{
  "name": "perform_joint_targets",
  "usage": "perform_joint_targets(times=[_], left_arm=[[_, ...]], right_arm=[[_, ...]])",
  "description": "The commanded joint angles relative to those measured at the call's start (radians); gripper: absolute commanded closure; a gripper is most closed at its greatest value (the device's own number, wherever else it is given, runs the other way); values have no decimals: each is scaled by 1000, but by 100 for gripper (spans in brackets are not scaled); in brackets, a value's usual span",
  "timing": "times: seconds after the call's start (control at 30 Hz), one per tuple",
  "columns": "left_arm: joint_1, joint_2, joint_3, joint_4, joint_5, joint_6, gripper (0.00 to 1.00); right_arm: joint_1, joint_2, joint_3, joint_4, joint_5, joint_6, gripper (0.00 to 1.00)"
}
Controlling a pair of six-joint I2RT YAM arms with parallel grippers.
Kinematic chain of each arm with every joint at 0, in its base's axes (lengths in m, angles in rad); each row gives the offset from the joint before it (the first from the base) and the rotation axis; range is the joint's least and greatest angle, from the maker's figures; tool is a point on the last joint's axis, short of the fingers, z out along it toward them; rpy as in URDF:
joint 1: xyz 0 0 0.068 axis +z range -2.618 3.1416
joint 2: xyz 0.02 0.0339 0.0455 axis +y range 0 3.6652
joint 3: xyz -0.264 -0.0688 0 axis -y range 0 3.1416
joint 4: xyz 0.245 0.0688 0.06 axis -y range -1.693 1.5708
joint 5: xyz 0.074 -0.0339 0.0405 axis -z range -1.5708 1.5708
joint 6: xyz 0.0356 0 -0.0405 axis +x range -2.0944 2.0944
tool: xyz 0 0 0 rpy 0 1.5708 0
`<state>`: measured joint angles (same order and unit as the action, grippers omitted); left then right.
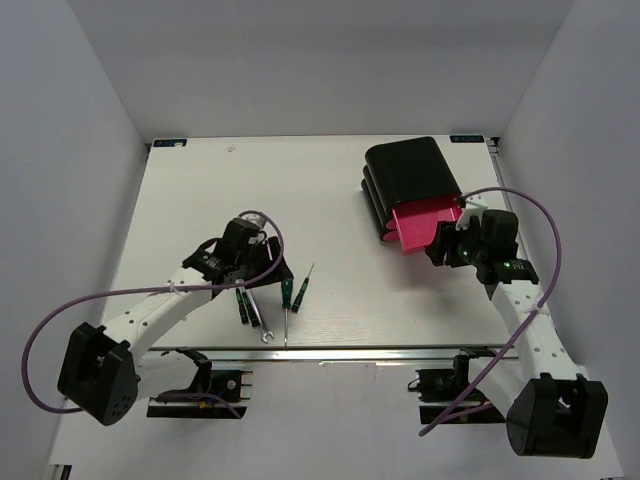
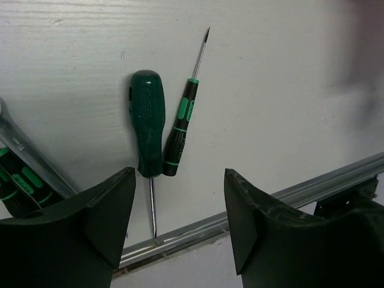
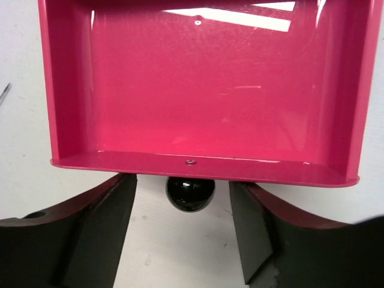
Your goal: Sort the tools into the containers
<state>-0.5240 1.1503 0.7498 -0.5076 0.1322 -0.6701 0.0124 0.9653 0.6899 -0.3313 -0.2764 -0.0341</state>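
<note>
The black drawer stack stands at the back right. Its top pink drawer is pulled out and shows empty in the right wrist view. My right gripper is open, its fingers either side of the drawer's black knob without touching it. A thick green-handled screwdriver and a slim screwdriver lie side by side on the table. The silver wrench and two more screwdrivers lie to their left. My left gripper is open and empty above the tools.
A metal rail runs along the table's near edge, just beyond the thick screwdriver's tip. White walls enclose the table on three sides. A purple cable loops from each arm.
</note>
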Motion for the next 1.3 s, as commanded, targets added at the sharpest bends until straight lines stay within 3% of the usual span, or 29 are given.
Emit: perform_joint_targets(times=[0.0,0.1,0.33,0.5,0.8,1.03,1.13,1.17,1.27], left_arm=[[-51,32,48,14,-74,1,30],[-112,90,77,8,-118,-2,30],[-172,221,140,-63,-304,-29,37],[-174,291,138,-43,-344,-37,48],[-172,453,178,4,-345,-29,52],[-174,494,174,17,-361,-28,75],[-174,488,187,0,-378,-23,90],[-174,485,204,-15,-384,-17,100],[-174,450,239,-34,-399,-8,100]], right_arm=[[-2,-19,10,-9,-10,-13,30],[-2,-33,13,-37,-17,-24,25],[0,-103,5,-135,-33,-67,25],[-2,-174,-9,-199,-58,-105,27],[-2,-240,-10,-213,-90,-135,27],[-2,-247,-12,-195,-119,-124,26],[-2,-258,-10,-193,-132,-124,26],[-2,-263,-9,-193,-135,-124,26],[-2,-270,-1,-192,-150,-121,26]])
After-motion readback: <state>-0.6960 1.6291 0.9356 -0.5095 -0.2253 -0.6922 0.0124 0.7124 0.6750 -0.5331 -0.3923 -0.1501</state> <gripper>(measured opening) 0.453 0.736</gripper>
